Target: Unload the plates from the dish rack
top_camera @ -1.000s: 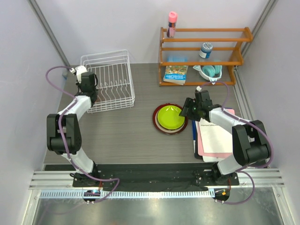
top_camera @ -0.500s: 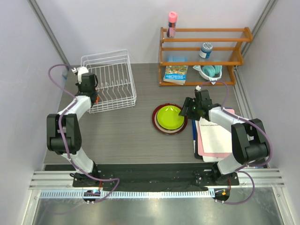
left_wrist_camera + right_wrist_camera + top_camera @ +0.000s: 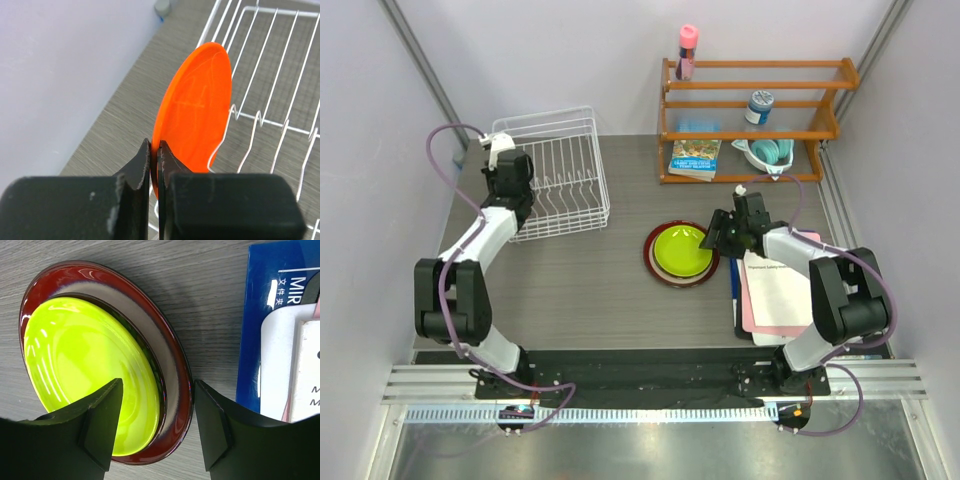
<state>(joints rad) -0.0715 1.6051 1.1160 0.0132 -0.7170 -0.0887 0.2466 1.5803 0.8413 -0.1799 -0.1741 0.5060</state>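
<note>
My left gripper [image 3: 155, 150] is shut on the rim of the orange plate [image 3: 197, 110], which stands on edge at the left side of the white wire dish rack [image 3: 260, 120]. From above, that gripper [image 3: 510, 185] is at the rack's [image 3: 552, 125] left wall and hides the orange plate. The lime green plate [image 3: 85, 360] lies stacked on the large dark-red-rimmed plate [image 3: 176, 365], with a dark plate edge between them. My right gripper [image 3: 158, 385] hangs open just over the stack's right rim [image 3: 682, 250], its jaws on either side of that rim and holding nothing.
An orange wooden shelf [image 3: 760, 100] at the back right carries a pink bottle [image 3: 687, 50], a jar [image 3: 758, 105], a teal dish [image 3: 770, 150] and a book [image 3: 695, 158]. Papers on a blue folder [image 3: 775, 295] lie right of the plate stack.
The left jaws have closed on the orange plate's rim and the left wrist has risen slightly. The right arm has stayed almost still.
</note>
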